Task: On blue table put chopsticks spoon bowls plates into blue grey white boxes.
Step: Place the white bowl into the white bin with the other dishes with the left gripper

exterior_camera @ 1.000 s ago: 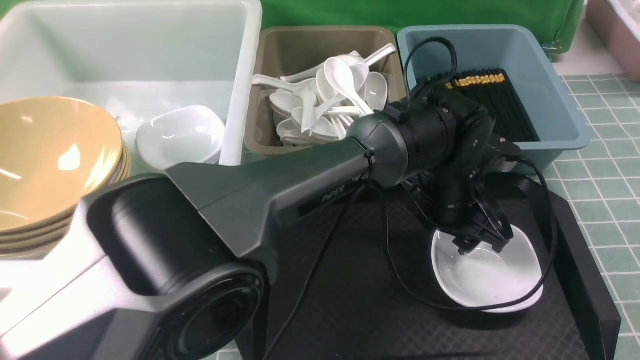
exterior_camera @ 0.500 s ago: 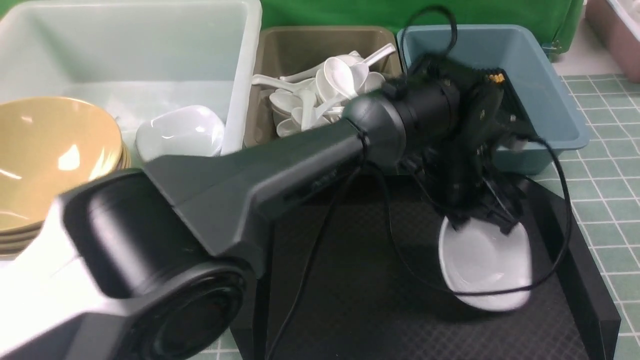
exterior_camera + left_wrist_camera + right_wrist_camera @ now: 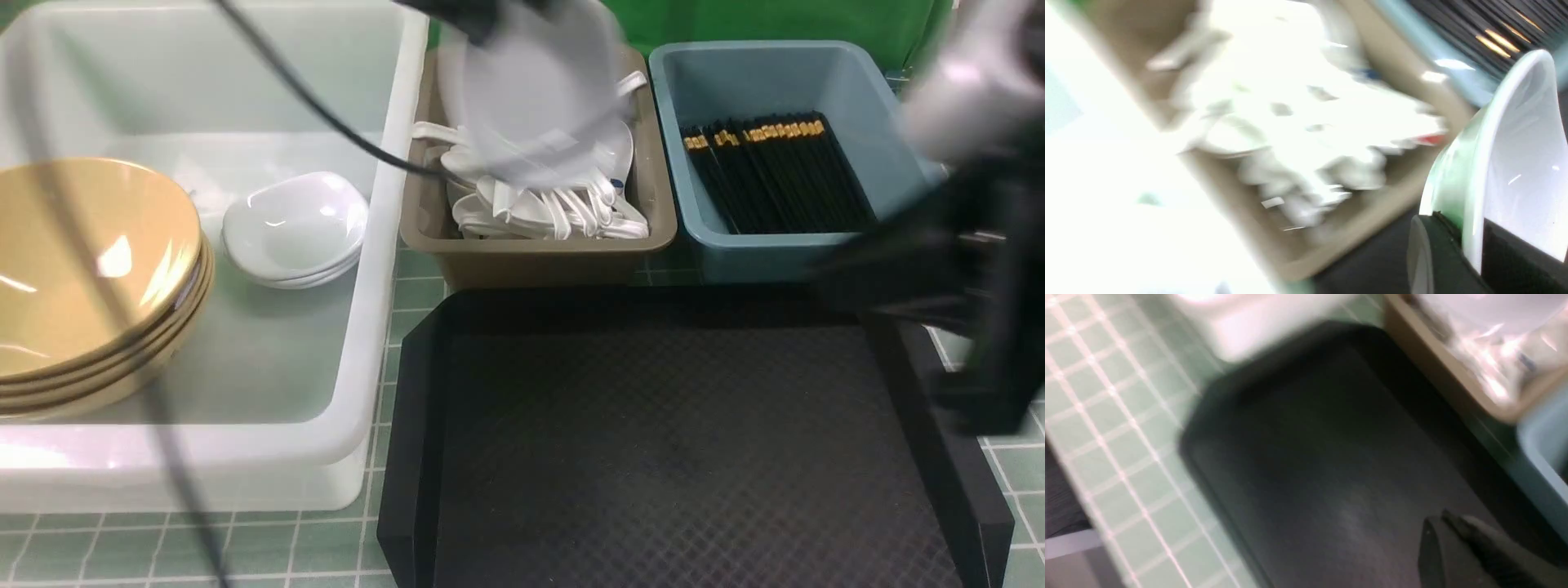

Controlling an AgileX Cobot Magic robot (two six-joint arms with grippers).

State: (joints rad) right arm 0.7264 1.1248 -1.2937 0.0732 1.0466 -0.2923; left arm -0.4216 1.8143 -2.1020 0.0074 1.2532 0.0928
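Between the 2 dark fingers of the left pincer (image 3: 1470, 253) sits the rim of 1 white plate (image 3: 1523, 155). The pincer is clenched on it, and the plate hangs in the air, tilted nearly on edge. In the front view, which is much blurred, the plate hangs above the grey-brown bin (image 3: 535, 261) and its heap of spoons (image 3: 547, 208), and we cannot tell how far above.

We judge that the coming move turns on 1 relation. Taking 12 as straight away from the robot, the stacked plates (image 3: 294, 229) in the white tub (image 3: 371, 269) lie at about 8 o'clock from the held plate. The carry would run left and toward the robot, over the tub's wall. The plate is a rounded square with no long axis to speak of. Its tilt is what matters, and we think it needs levelling before release.

Just beside that stack, at 9 o'clock of it, stand the nested bowls (image 3: 90, 261). The left arm is nearer the tub and has the plate. The right pincer (image 3: 1470, 547) is clenched on nothing we can see, over the black tray (image 3: 653, 449), well apart from the plate.

At 3 o'clock of the grey-brown bin, the blue bin (image 3: 767, 253) holds the chopsticks (image 3: 775, 171) in a row. The tray lies at 6 o'clock of both bins, and where it shows we see no other dish.
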